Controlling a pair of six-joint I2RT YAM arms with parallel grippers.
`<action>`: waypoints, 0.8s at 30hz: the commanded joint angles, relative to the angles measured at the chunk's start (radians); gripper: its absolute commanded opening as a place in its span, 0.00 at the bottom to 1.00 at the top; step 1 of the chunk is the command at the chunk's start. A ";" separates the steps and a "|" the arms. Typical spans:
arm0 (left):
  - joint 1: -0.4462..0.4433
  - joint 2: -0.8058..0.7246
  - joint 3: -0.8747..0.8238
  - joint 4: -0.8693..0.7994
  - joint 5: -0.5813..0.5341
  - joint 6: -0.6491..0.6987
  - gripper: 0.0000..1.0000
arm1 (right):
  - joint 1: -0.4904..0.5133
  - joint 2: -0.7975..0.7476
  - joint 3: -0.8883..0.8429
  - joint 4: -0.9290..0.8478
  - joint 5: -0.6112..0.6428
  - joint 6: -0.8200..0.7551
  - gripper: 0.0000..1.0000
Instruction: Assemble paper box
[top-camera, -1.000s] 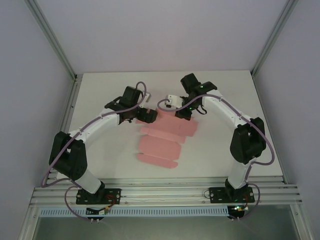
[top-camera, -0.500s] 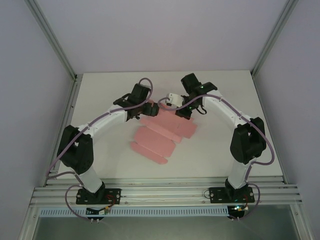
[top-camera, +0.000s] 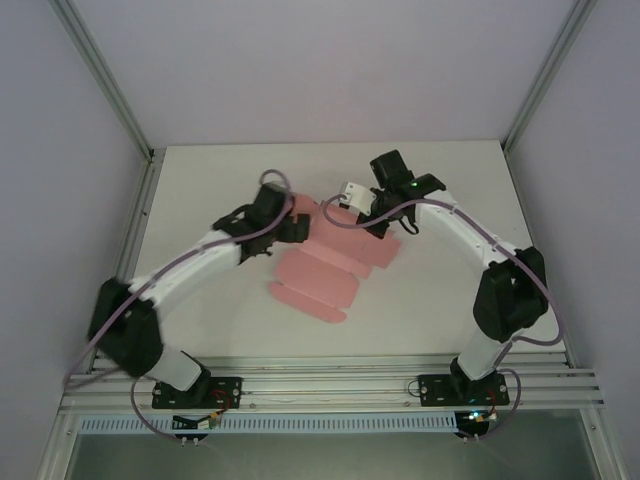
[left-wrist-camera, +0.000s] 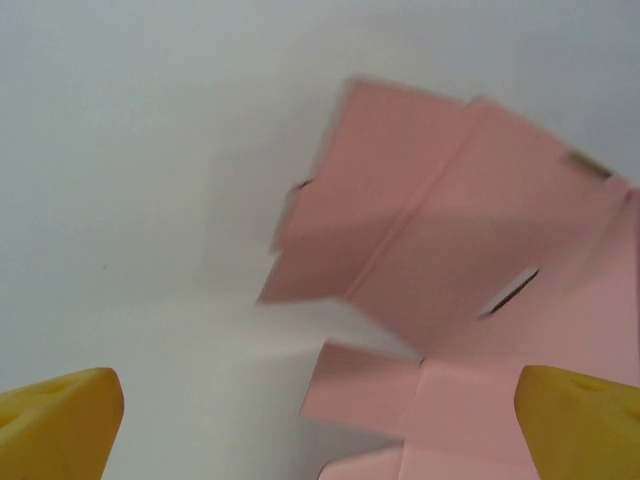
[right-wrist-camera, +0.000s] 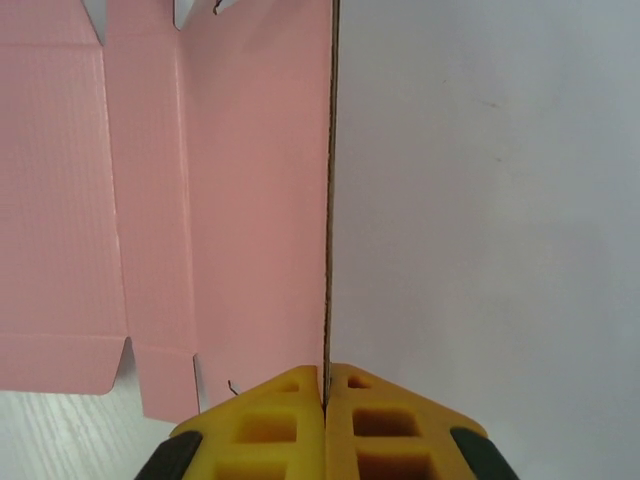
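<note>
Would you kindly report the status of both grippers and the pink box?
Right gripper shut on paper box edge. Left gripper open, holding nothing. Box mostly flat, unassembled. Nothing blocking.

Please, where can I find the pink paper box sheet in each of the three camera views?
Top external: the paper box is in the middle of the picture, on the white table.
Left wrist: the paper box takes the right side, partly folded up and blurred.
Right wrist: the paper box covers the left half; one edge runs up from the right gripper, shut on it.
Shared landmark: the white table.
</note>
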 joint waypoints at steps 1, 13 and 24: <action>0.149 -0.194 -0.171 0.159 0.280 -0.126 1.00 | -0.019 -0.059 -0.029 0.022 -0.083 -0.020 0.00; 0.447 -0.054 -0.292 0.307 0.679 -0.219 1.00 | -0.049 -0.116 -0.025 -0.007 -0.340 -0.028 0.00; 0.446 0.093 -0.310 0.618 1.064 -0.242 1.00 | -0.052 -0.098 -0.023 -0.004 -0.336 -0.007 0.00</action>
